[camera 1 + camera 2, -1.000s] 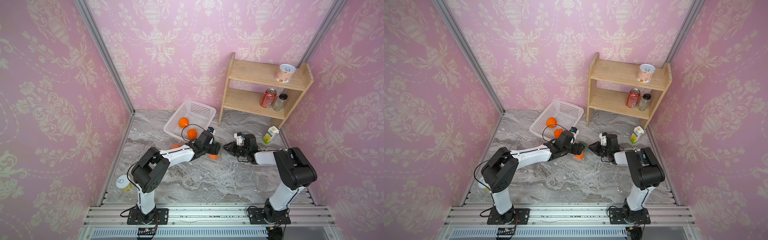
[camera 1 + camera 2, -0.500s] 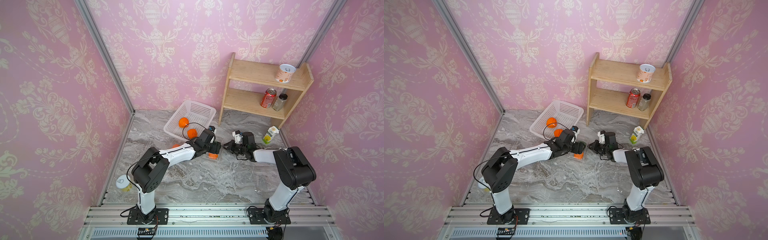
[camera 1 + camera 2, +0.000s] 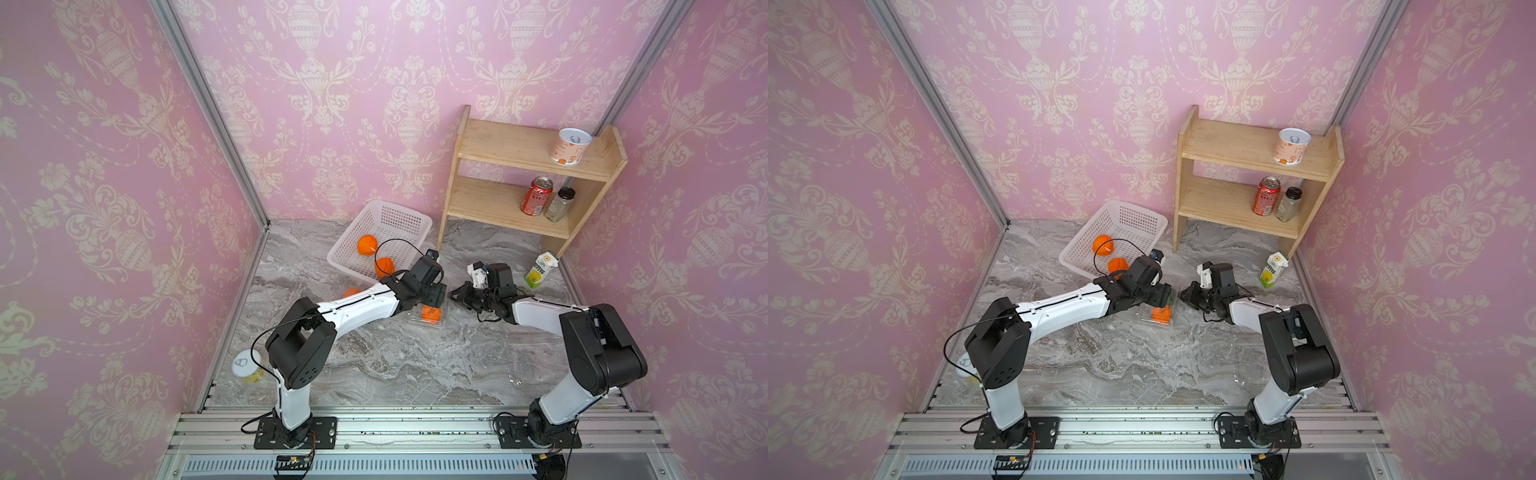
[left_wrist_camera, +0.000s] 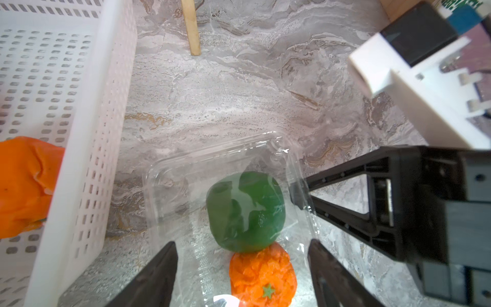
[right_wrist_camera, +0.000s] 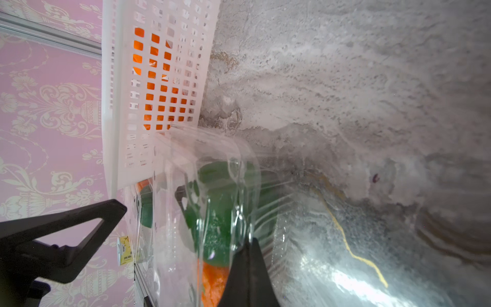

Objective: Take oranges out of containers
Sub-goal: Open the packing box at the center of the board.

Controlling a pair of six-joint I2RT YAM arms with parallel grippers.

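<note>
The stemmed orange [image 4: 263, 273] lies in the clear tray [image 4: 159, 191], green star mark up, pressed right against a green round fruit [image 4: 245, 212] that shares the tray. The tray stands on the bench [image 3: 395, 365] just beside the near wall of the white basket [image 4: 87, 159]. And there's the right claw [image 4: 296, 194], pressed together on the tray's rim on the green fruit's side (a thin pinch of plastic, nothing more). The left claw [image 4: 241, 242] is spread wide, one finger [image 4: 159, 271] on each side of the tray at the orange's end. Whether they touch the plastic I cannot tell. In both top views the two claws meet nose to nose over the tray, with both arms stretched low across the bench.

Outward now! Inside the basket a far orange [image 3: 366, 245] and a near orange [image 3: 384, 267] lie close together. A fourth orange [image 3: 351, 292] peeks out from behind the left arm, and I cannot tell whether it sits in a tray. Behind and to the right stands the wooden shelf [image 3: 519, 145], with a tin [image 3: 570, 146] on its top board. A red can [image 3: 537, 201] stands beside a dark-lidded jar [image 3: 559, 204] on the lower board. A juice carton [image 3: 541, 270] stands upright on the bench by the shelf's foot. A yellow can [image 3: 248, 366] stands at the bench's left edge, near the left arm's base.
</note>
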